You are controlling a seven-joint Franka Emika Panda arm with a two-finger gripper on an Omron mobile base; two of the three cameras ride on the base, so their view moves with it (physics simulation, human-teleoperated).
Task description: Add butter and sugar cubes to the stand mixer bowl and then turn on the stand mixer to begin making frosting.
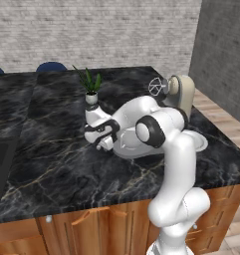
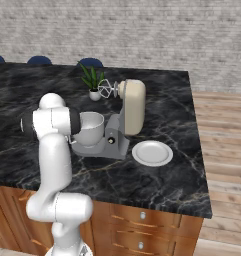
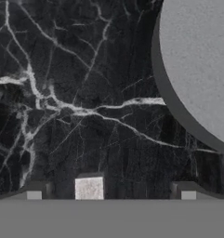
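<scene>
My gripper [image 1: 102,143] points down at the dark marble counter [image 1: 52,149], just left of the stand mixer's grey base [image 1: 129,149]. It is open. In the hand view a small white sugar cube [image 3: 89,188] lies on the counter between my fingertips [image 3: 34,194], nearer the left one, with my gripper [image 3: 111,194] wide around it and not touching it. The mixer's grey base [image 3: 201,60] curves in at the upper right there. The stand mixer [image 2: 132,106] has its cream head tilted up with the whisk [image 2: 105,89] raised. The white stand mixer bowl [image 2: 89,127] sits on its base. The butter is out of view.
A flat white plate [image 2: 152,152] lies right of the mixer. A small potted plant [image 2: 93,82] stands behind it. The counter's front edge runs above wooden drawers [image 2: 142,220]. Blue chair backs [image 1: 51,65] show beyond the far edge.
</scene>
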